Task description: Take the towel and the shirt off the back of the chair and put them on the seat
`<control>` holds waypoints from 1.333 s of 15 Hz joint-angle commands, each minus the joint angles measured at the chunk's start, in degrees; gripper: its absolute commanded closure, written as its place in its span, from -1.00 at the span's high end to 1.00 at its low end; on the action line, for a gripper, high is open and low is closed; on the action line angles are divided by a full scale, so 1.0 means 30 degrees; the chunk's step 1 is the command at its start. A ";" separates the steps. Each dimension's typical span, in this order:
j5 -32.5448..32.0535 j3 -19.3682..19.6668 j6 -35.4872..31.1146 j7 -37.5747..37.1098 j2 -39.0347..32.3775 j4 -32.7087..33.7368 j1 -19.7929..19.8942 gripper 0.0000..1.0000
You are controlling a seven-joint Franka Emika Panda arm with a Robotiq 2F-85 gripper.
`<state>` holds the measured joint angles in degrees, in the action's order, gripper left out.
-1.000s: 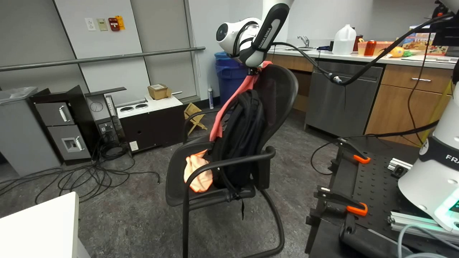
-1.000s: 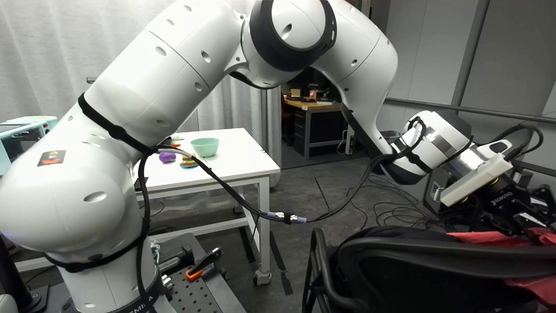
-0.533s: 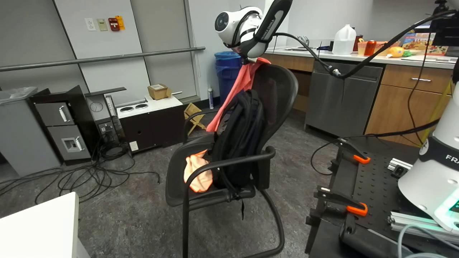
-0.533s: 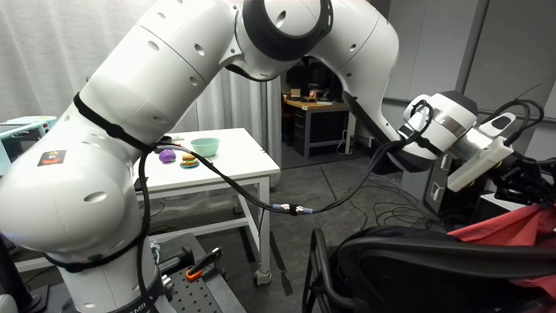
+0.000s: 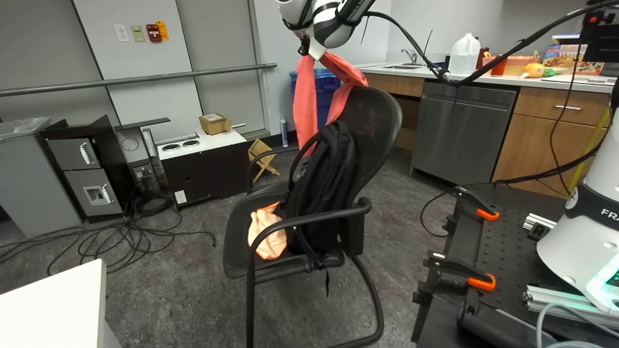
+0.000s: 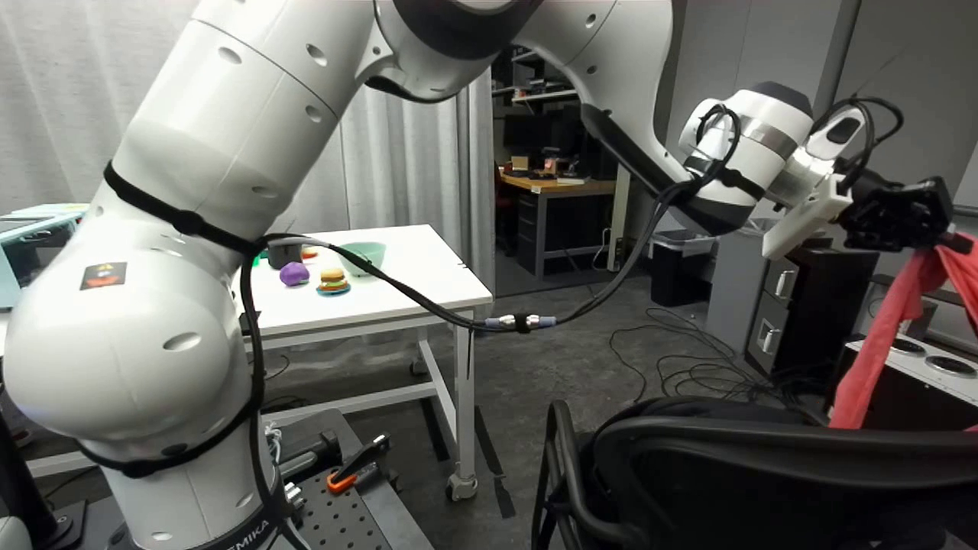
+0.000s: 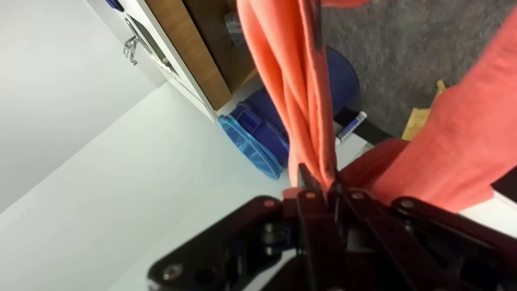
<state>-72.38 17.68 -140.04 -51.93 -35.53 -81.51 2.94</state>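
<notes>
The black chair (image 5: pixel 375 128) shows in both exterior views; its top rail (image 6: pixel 733 439) is close in one corner. My gripper (image 5: pixel 309 52) is above and in front of the chair back, shut on a coral-red cloth (image 5: pixel 304 101). The fingers (image 7: pixel 319 182) pinch gathered folds of this cloth (image 7: pixel 299 93). One part hangs down from the fingers; another part still drapes over the top of the chair back. A peach-orange cloth (image 5: pixel 267 232) lies crumpled on the seat (image 5: pixel 237 241). I cannot tell which cloth is the towel and which the shirt.
A black backpack (image 5: pixel 324 188) leans against the chair back on the seat. Thin armrests (image 5: pixel 309 220) stand at the seat's sides. A blue bin (image 5: pixel 326 82) and counter (image 5: pixel 406 72) are behind. A white table (image 5: pixel 53 304) is near the chair's front.
My gripper has risen from the chair back, away from its top, pulling the coral cloth up with it. The cloth's lower end has lifted off the seat area. The peach cloth has not moved.
</notes>
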 commanded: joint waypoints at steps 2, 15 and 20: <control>-0.2536 -0.0838 -0.1438 -0.4786 0.1834 -0.1023 -0.0682 -0.96; -0.4616 -0.1977 -0.5350 -1.1331 0.3606 -0.3019 -0.1890 -0.96; -0.4083 -0.2077 -0.5667 -1.0623 0.3862 -0.4121 -0.1966 -0.31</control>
<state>-83.92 11.37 -155.93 -83.95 -26.29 -90.56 -3.00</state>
